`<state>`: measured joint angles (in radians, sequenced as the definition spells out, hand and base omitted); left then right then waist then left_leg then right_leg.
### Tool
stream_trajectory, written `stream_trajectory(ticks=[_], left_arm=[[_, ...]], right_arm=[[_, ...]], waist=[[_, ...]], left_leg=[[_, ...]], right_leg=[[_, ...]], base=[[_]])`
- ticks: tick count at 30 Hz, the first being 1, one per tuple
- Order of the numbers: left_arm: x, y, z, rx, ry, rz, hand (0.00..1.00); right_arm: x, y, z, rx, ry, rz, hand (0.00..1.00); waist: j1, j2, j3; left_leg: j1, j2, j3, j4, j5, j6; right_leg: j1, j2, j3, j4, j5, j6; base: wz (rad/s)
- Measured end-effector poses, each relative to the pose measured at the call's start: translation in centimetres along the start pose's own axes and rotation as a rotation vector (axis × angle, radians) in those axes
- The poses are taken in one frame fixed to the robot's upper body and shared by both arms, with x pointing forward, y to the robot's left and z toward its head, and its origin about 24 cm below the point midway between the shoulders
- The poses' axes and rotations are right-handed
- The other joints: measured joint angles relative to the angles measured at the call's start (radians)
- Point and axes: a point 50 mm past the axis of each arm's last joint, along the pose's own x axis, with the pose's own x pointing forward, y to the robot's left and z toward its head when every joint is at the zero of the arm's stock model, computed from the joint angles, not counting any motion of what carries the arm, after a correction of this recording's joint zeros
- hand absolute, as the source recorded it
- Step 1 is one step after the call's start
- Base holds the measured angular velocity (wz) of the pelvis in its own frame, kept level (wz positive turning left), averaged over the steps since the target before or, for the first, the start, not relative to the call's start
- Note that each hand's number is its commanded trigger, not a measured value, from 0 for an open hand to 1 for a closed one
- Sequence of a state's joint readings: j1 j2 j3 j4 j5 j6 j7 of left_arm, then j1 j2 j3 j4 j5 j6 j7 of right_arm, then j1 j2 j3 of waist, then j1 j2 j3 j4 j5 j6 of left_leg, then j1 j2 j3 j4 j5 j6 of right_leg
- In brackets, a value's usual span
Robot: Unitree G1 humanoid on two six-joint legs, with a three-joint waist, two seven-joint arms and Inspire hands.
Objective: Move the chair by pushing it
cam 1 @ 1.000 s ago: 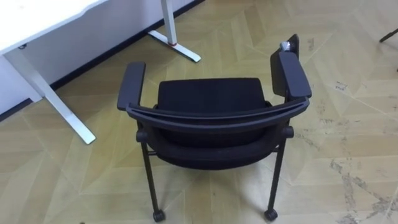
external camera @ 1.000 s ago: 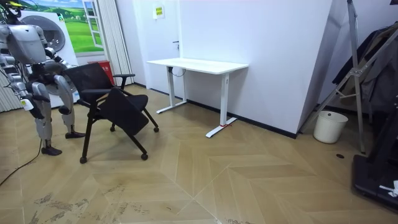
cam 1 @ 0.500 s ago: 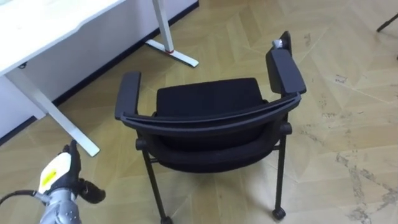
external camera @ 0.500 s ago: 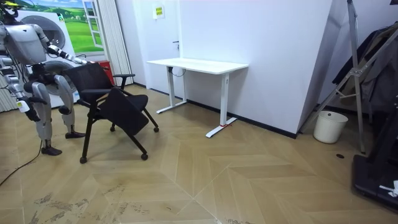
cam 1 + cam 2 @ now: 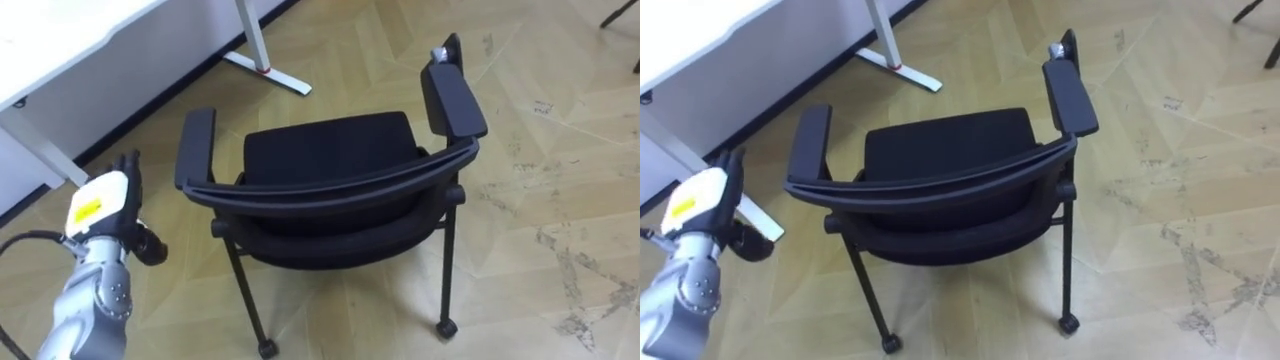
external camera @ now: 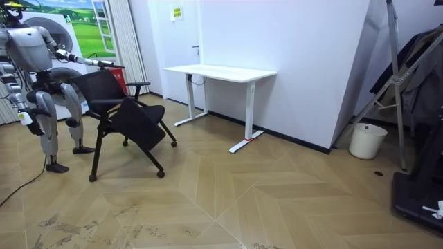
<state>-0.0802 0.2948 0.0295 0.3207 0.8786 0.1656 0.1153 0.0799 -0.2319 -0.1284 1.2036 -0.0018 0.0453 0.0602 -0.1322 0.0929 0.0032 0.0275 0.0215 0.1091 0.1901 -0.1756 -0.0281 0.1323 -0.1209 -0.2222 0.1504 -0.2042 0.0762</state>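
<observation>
My left hand's fingers (image 5: 129,166) are straight and close together, pointing to 12 o'clock and holding nothing. The left hand (image 5: 98,205) hangs in the air at 9 o'clock of the chair (image 5: 330,150), near its left armrest (image 5: 195,148) but apart from it. In the room view my right hand (image 6: 25,117) hangs low at my side, and I cannot tell how its fingers stand.

The chair is right in front of me with its back towards me. Its top rail (image 5: 330,192) runs across the middle of the view, and the seat faces 12 o'clock. It sits on castors (image 5: 445,327) on the wood floor (image 5: 560,150).

My first worry is the line of my reach. The hand is outside the armrest, so if I drive straight to 12 o'clock it could slide past the chair and touch nothing.

If I do catch that armrest alone, I expect the push to act off-centre. The chair would then swing round on its castors rather than roll.

A swing to 11 o'clock would send it at the desk (image 5: 60,25), whose foot (image 5: 268,72) lies just beyond the seat, and a castor could jam on it.

A hard shove high on the rail could also tip the chair forward.
</observation>
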Motion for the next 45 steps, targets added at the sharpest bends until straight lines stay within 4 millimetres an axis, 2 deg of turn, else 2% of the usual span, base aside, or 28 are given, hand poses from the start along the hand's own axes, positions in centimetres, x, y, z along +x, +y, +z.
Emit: stream_trajectory(ticks=[2,8,19,25,30,36,45], left_arm=[[0.0,0.6,1.1,0.020,-0.040,0.015,0.00],[-0.2,1.9,2.5,0.048,-0.087,0.030,0.00],[-0.2,3.3,3.5,0.065,-0.112,0.014,0.00],[-0.5,5.2,4.4,0.079,-0.161,0.032,0.00],[-1.0,4.6,5.9,0.093,-0.213,-0.049,0.00],[-1.2,3.9,6.3,0.106,-0.227,-0.130,0.00],[-1.7,4.1,7.3,0.113,-0.277,-0.171,0.00]], right_arm=[[0.0,0.0,-0.2,-0.001,0.006,-0.007,0.00],[0.0,-0.1,-0.5,-0.001,0.021,-0.023,0.00],[0.0,-0.2,-0.7,-0.061,0.048,-0.048,0.00],[0.0,0.1,-0.7,-0.088,0.054,-0.039,0.00],[0.1,0.2,-0.5,-0.090,0.050,-0.033,0.00],[0.1,0.2,-0.5,-0.106,0.050,-0.027,0.00],[0.1,0.2,-0.5,-0.106,0.048,-0.027,0.00]], waist=[[-0.001,0.002,0.0012],[-0.001,-0.001,0.0033],[0.001,-0.005,0.0050],[0.001,-0.009,0.0047],[0.000,-0.009,0.0045],[-0.001,-0.009,0.0045],[-0.001,-0.006,0.0031]], left_leg=[[0.003,0.000,0.000,-0.002,0.000,0.000],[0.001,0.000,0.003,0.001,0.000,0.000],[-0.021,0.000,0.004,0.016,0.000,0.000],[-0.023,0.000,0.003,0.016,0.000,0.000],[-0.027,0.000,0.001,0.016,0.000,0.000],[-0.027,0.000,0.001,0.017,0.000,0.000],[-0.026,0.000,0.001,0.017,0.000,0.000]], right_leg=[[0.009,0.000,0.004,0.000,0.000,0.000],[0.001,0.000,0.016,-0.001,0.000,0.000],[-0.014,0.000,0.025,-0.001,0.000,0.000],[-0.012,0.000,0.026,0.000,0.000,0.000],[-0.012,0.001,0.024,0.001,0.000,0.000],[-0.013,0.001,0.024,0.002,0.000,0.000],[-0.013,0.001,0.025,0.002,0.000,0.000]], base=[[0.00],[-0.01],[0.00],[0.00],[0.01],[0.00],[0.00]])
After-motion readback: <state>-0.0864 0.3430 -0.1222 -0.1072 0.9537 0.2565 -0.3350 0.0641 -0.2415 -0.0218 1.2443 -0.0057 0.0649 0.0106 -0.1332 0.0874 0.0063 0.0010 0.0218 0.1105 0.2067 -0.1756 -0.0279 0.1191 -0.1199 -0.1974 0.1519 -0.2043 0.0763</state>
